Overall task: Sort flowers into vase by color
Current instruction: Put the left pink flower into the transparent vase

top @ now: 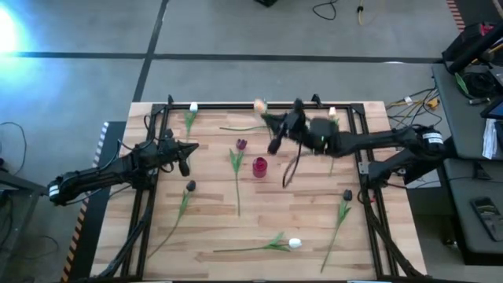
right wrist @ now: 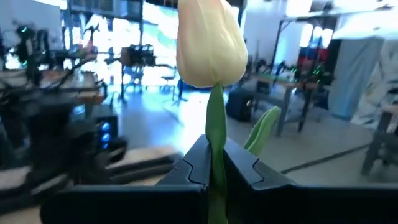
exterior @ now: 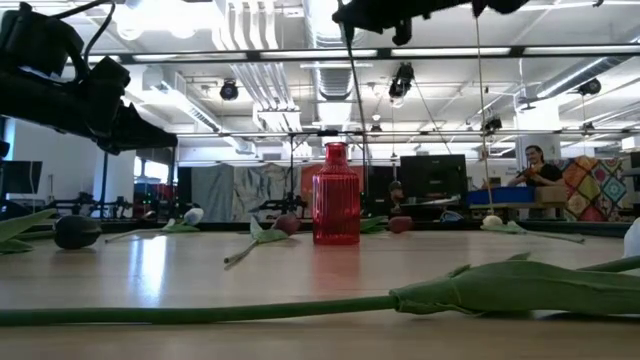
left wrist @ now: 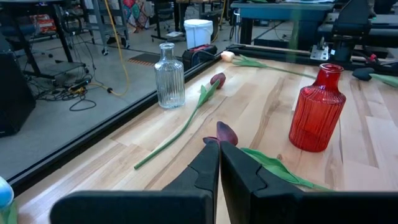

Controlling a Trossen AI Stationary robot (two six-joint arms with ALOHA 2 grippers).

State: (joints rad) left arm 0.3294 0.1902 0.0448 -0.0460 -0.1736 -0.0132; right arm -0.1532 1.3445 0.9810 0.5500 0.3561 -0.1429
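Observation:
My right gripper (top: 277, 137) hangs above the table's far middle, just beyond the red vase (top: 259, 167), shut on a cream tulip (right wrist: 210, 40). The tulip's head stands past the fingertips and its long stem (top: 291, 169) hangs below. My left gripper (left wrist: 219, 168) is shut and empty above the table's left side (top: 189, 151). It points at a dark purple tulip (left wrist: 227, 134) lying flat on the wood. A clear glass vase (left wrist: 170, 76) stands at the far edge, with a maroon tulip (left wrist: 217, 79) lying beside it. My right gripper pinches the cream tulip's stem just under the head (right wrist: 216, 134) between its two fingers, which lie across the stem. The head sticks out beyond the fingertips. The stem (exterior: 358, 110) hangs down beside the red vase; whether its lower end touches the table I cannot tell.
Other tulips lie flat on the wood: a peach one at the far edge (top: 259, 104), dark ones at left (top: 191, 186) and right (top: 347, 194), and a white one near the front (top: 295, 244). A black frame (top: 365, 169) borders the table. People sit in the room behind (exterior: 535, 160).

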